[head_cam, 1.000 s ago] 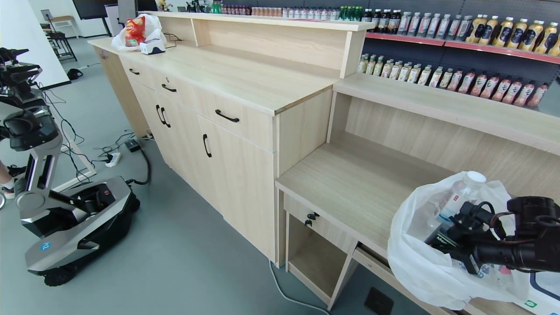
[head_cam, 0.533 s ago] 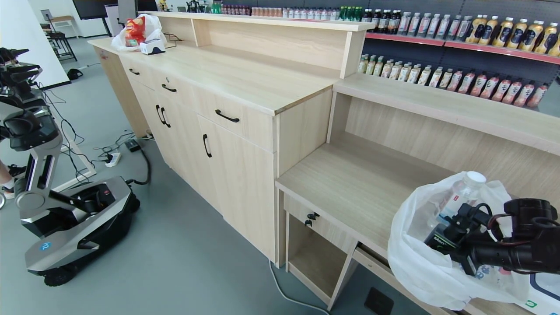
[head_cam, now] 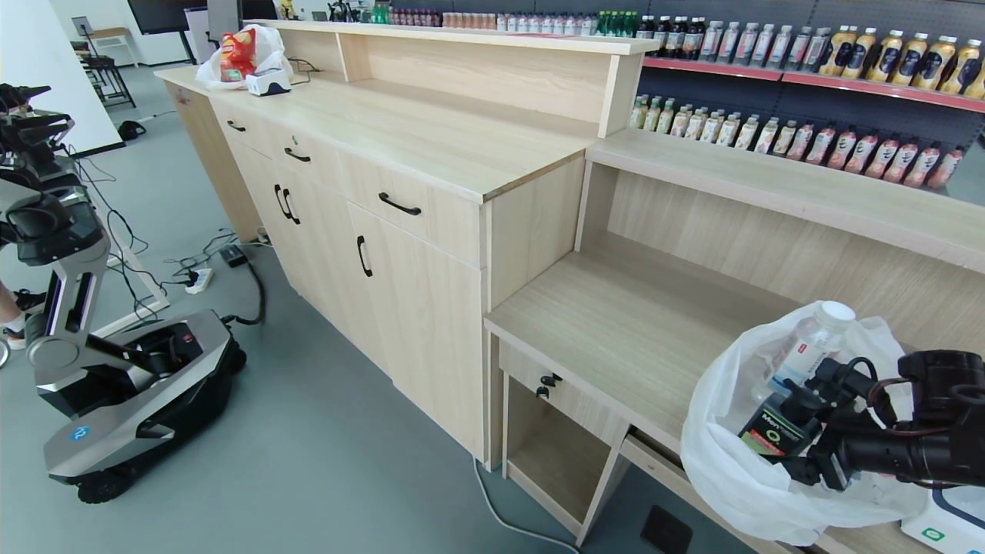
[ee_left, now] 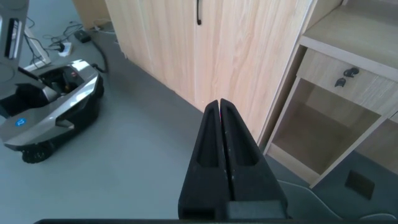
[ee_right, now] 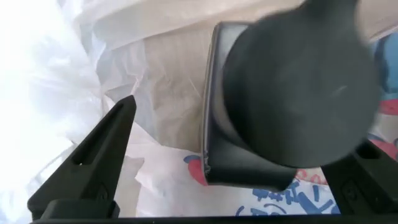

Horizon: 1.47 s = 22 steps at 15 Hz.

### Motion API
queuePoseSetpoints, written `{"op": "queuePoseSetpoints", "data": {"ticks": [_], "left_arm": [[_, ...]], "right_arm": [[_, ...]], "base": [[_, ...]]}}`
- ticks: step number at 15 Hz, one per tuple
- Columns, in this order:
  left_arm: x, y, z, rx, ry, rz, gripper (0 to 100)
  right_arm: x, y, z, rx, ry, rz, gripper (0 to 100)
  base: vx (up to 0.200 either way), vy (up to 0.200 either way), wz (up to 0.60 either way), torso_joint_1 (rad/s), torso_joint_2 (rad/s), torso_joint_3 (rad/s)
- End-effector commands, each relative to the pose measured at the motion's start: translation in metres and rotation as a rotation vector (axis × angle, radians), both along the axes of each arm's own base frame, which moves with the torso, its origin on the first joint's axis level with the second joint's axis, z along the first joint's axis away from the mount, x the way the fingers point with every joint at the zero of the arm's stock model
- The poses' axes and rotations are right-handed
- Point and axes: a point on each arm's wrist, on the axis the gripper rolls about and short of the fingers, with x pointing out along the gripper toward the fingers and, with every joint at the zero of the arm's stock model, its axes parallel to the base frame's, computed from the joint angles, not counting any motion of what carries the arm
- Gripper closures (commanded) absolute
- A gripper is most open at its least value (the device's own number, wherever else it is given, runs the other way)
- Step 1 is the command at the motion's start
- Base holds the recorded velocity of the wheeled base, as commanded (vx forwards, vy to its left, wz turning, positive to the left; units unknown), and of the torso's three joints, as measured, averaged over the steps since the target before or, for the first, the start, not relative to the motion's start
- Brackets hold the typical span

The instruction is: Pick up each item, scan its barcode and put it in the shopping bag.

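A white plastic shopping bag (head_cam: 731,477) stands on the low desk (head_cam: 616,323) at the lower right. A clear water bottle (head_cam: 808,338) with a white cap sticks out of it. My right gripper (head_cam: 809,450) is at the bag's mouth, open. A dark bottle with a round cap (head_cam: 772,432) sits just in front of it inside the bag. In the right wrist view the dark bottle (ee_right: 261,124) lies against one finger, with a gap to the other finger (ee_right: 93,162), above the bag's plastic (ee_right: 56,74). My left gripper (ee_left: 221,130) is shut and empty, high over the grey floor.
A white device (head_cam: 943,523) sits at the desk's front right corner beside the bag. A tall wooden cabinet (head_cam: 400,231) stands left of the desk. Another robot (head_cam: 115,385) is parked on the floor at left. Drink shelves (head_cam: 785,138) line the back wall.
My right gripper has opened wider at the bag's mouth. The dark bottle has slid forward and down from the fingers into the bag. The left arm has not moved.
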Motion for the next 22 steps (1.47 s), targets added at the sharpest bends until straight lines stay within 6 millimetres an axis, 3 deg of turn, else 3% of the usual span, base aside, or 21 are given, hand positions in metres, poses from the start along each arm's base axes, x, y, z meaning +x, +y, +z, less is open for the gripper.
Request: {"op": "queuePoseSetpoints", "data": {"ticks": [1,3,5,9,11,14,18,22], "left_arm": [[0.000,0.000,0.000,0.000,0.000,0.001,100],[0.000,0.000,0.000,0.000,0.000,0.001,100],[0.000,0.000,0.000,0.000,0.000,0.001,100],[0.000,0.000,0.000,0.000,0.000,0.001,100],[0.000,0.000,0.000,0.000,0.000,0.001,100],[0.000,0.000,0.000,0.000,0.000,0.001,100],[0.000,0.000,0.000,0.000,0.000,0.001,100],[0.000,0.000,0.000,0.000,0.000,0.000,100]], "right_arm": [[-0.005,0.005,0.030,0.007,-0.079,-0.020,0],[-0.012,0.011,0.063,0.016,-0.177,-0.037,0],[-0.033,0.015,0.096,0.030,-0.264,-0.080,0],[-0.089,0.003,0.128,-0.027,-0.400,-0.255,0],[-0.123,0.004,0.148,-0.059,-0.465,-0.390,0],[-0.156,0.006,0.163,-0.117,-0.539,-0.572,0],[-0.167,0.010,0.188,-0.142,-0.642,-0.767,0],[-0.167,0.009,0.206,-0.129,-0.639,-0.939,0]], "base": [[0.000,0.000,0.00,0.000,0.00,0.000],[0.000,0.000,0.00,0.000,0.00,0.000],[0.000,0.000,0.00,0.000,0.00,0.000],[0.000,0.000,0.00,0.000,0.00,0.000],[0.000,0.000,0.00,0.000,0.00,0.000],[0.000,0.000,-0.20,0.001,0.00,-0.001],[0.000,0.000,-0.60,0.002,0.00,0.002],[0.000,0.000,-0.60,0.005,0.00,0.001]]}}
